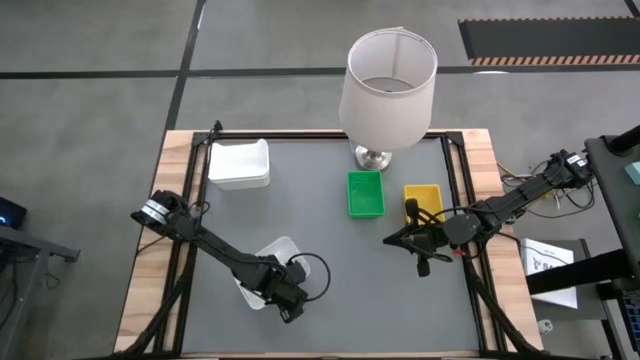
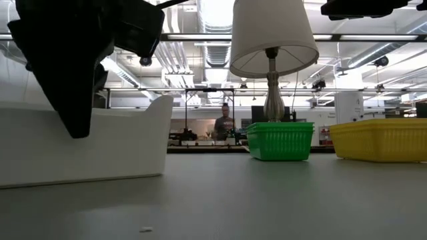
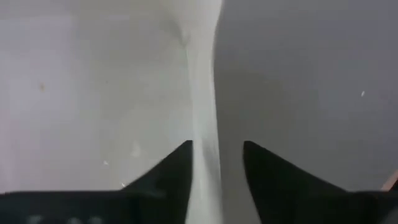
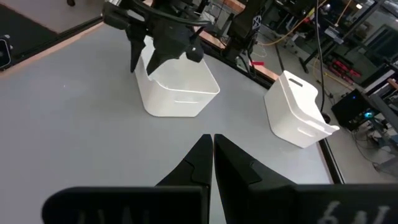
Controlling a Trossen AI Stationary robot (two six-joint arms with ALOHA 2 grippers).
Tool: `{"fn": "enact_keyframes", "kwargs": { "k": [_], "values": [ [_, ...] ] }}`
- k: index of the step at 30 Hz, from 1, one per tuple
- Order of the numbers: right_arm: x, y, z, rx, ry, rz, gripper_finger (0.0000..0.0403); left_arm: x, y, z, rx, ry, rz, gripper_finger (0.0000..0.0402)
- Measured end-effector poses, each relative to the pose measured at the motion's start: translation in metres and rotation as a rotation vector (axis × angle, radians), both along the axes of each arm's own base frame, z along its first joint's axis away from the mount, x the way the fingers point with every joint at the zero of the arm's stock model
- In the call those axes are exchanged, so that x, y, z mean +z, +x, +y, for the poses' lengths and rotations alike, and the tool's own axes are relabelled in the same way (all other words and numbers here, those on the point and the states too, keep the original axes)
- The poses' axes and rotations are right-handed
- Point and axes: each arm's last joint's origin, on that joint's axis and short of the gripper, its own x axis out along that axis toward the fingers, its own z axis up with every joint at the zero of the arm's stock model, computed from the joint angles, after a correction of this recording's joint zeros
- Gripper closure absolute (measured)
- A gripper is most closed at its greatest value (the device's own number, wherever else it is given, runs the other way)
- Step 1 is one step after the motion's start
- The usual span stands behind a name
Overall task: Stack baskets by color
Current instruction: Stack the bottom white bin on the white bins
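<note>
A white basket (image 1: pixel 268 262) stands on the mat near the table's front left, also seen in the right wrist view (image 4: pixel 177 87). My left gripper (image 3: pixel 216 146) points down over it, open, with one finger inside and one outside its side wall (image 3: pixel 205 93). Another white basket (image 1: pixel 238 163) sits at the far left. A green basket (image 1: pixel 365 193) and a yellow basket (image 1: pixel 423 200) rest side by side right of centre. My right gripper (image 4: pixel 212 140) hovers shut near the yellow basket, holding nothing. My left gripper comes from above and straddles the white basket's side wall (image 3: pixel 204 162), one finger (image 3: pixel 177 162) inside, the other outside. A gap shows between the outer finger and the wall. Whether the inner finger touches the wall, I cannot tell. The basket stands flat on the mat.
A lamp with a white shade (image 1: pixel 388 85) stands at the table's far edge, just behind the green basket. Bare grey mat (image 1: pixel 350 290) lies between the two arms along the front. Raised frame rails (image 1: pixel 455 160) border the mat.
</note>
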Motion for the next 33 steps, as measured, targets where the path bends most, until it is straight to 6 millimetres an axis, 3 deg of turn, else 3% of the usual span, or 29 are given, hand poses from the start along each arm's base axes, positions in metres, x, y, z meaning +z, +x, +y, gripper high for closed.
{"fn": "enact_keyframes", "kwargs": {
  "k": [5,8,13,17,23,28,33],
  "values": [
    [0.000,0.000,0.000,0.000,0.001,0.000,0.0394,0.000,-0.001,0.001,-0.051,0.027,0.008,0.0385],
    [0.000,0.000,0.000,-0.009,0.024,0.002,0.0394,0.010,-0.006,0.004,-0.120,0.081,0.038,0.0397],
    [-0.001,0.000,0.001,-0.018,0.123,0.017,0.0394,0.064,-0.025,0.021,-0.394,0.223,0.156,0.0400],
    [-0.012,-0.002,0.002,0.010,0.189,0.050,0.0394,0.109,-0.044,0.052,-0.552,0.405,0.209,0.0401],
    [-0.020,-0.003,0.001,0.013,0.208,0.034,0.0394,0.154,-0.078,0.107,-0.639,0.574,0.192,0.0401],
    [-0.020,-0.003,0.001,0.009,0.222,0.033,0.0394,0.170,-0.104,0.152,-0.563,0.621,0.176,0.0401],
    [-0.022,-0.003,0.001,0.005,0.226,0.040,0.0394,0.169,-0.120,0.183,-0.515,0.631,0.190,0.0401]
  ]
}}
